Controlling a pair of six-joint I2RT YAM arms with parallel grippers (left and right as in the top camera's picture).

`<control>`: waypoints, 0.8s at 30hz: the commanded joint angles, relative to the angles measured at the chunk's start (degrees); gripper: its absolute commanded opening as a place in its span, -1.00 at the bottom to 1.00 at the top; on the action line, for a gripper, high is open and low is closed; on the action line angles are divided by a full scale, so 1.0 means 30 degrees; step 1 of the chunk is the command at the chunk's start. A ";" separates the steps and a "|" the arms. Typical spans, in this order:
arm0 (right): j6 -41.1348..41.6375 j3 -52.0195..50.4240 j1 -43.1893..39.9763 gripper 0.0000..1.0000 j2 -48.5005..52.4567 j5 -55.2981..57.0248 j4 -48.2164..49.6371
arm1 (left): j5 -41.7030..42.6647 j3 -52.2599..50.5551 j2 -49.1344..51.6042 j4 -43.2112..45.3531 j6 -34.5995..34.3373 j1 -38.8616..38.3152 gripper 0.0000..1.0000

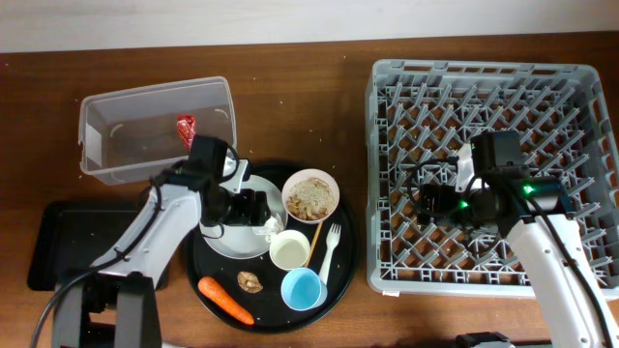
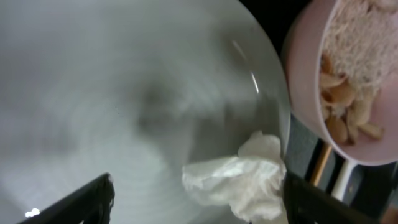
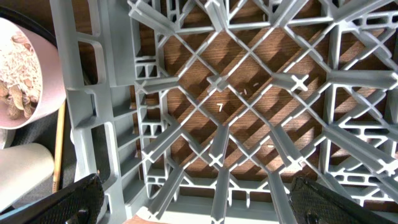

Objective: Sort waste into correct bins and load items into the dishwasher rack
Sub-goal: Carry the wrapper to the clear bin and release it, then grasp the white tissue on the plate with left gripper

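Close beside crumpled paper point(image 2: 236, 180), bowl point(image 2: 308, 87) (full)

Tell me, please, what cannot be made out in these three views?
- Overhead: white plate mostly hidden under the left arm.
- Overhead: small brown lump too small to identify.
- Left wrist: plate surface blurred by closeness; whether the left gripper touches the crumpled paper is unclear.
- Right wrist: bowl cut off by the left edge.

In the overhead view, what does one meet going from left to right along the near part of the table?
First the shallow black tray → orange carrot → light-blue cup → white fork → dishwasher rack.
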 commanded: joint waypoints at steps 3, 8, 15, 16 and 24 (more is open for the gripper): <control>-0.0124 0.0284 0.0087 0.97 -0.0044 0.0226 0.0036 | 0.1209 -0.1996 -0.0211 0.3271 -0.0182 -0.0350 0.44; -0.0124 0.0284 0.0087 0.97 -0.0036 0.0226 0.0036 | 0.1078 -0.2178 -0.0211 0.3606 -0.0182 -0.1151 -0.03; -0.0124 0.0284 0.0087 0.97 -0.0044 0.0233 0.0036 | 0.0648 -0.2149 -0.0219 0.3541 -0.0182 -0.1290 -0.96; -0.0124 0.0284 0.0087 0.97 -0.0036 0.0233 0.0036 | 0.0255 -0.2055 -0.0226 0.3512 -0.0189 -0.1282 -0.99; -0.0124 0.0284 0.0087 0.97 -0.0036 0.0233 0.0036 | -0.2055 0.1231 -0.1362 0.0488 -0.0175 -0.0743 -0.99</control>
